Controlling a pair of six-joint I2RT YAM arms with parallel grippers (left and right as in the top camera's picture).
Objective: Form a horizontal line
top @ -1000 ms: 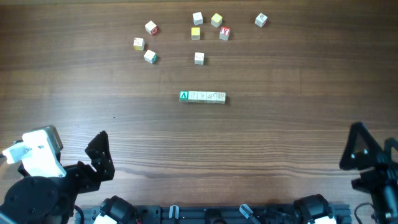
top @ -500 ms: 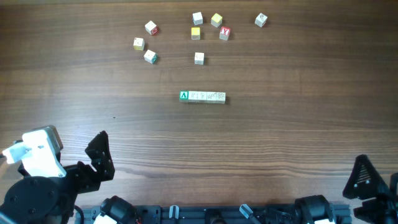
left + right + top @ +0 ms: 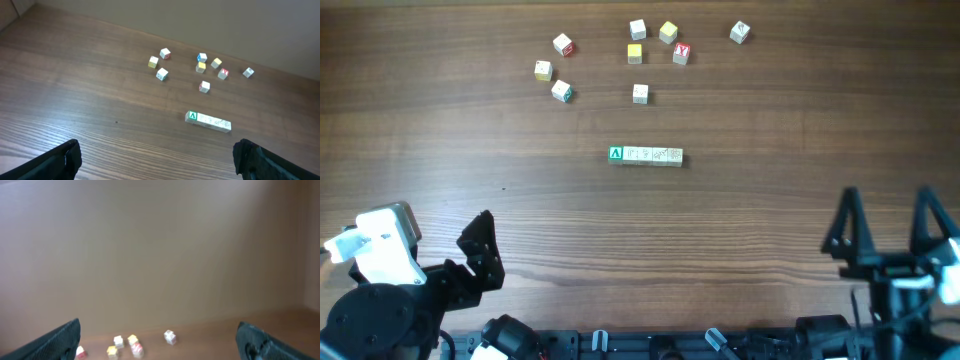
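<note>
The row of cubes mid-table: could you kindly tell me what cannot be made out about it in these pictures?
Overhead: on the row, the pale cubes' marks are too small to read; only the green end face is plain.
Left wrist: same marks too small; seams between cubes blur, so no sure count.
Right wrist: the row is cut off below the bottom edge; only blurred loose cubes show.
</note>
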